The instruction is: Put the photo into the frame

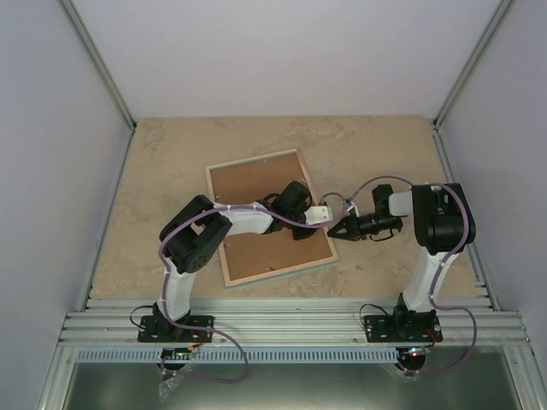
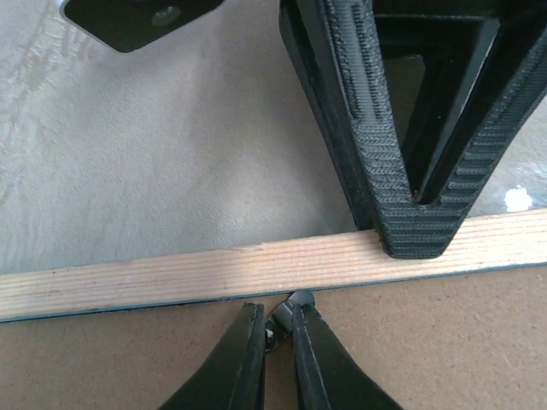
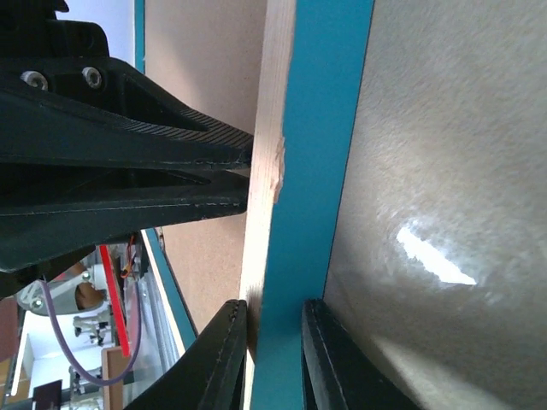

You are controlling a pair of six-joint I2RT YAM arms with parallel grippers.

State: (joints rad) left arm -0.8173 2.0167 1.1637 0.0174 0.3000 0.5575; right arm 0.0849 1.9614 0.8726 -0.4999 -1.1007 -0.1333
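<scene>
Beige marbled table (image 1: 171,154), the frame (image 1: 252,159) on it, back up

The left gripper (image 2: 278,314) pinches a small metal tab (image 2: 299,298) beside the wooden frame (image 2: 171,278).

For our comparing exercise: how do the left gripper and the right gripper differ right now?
The left gripper has its fingers nearly together, pinching a small metal tab at the edge of the backing panel; the right gripper holds its fingers wider, either side of the rim of the frame. The left gripper reaches in across the backing panel; the right gripper comes from outside the frame. Both are black and meet at the same rim.
</scene>
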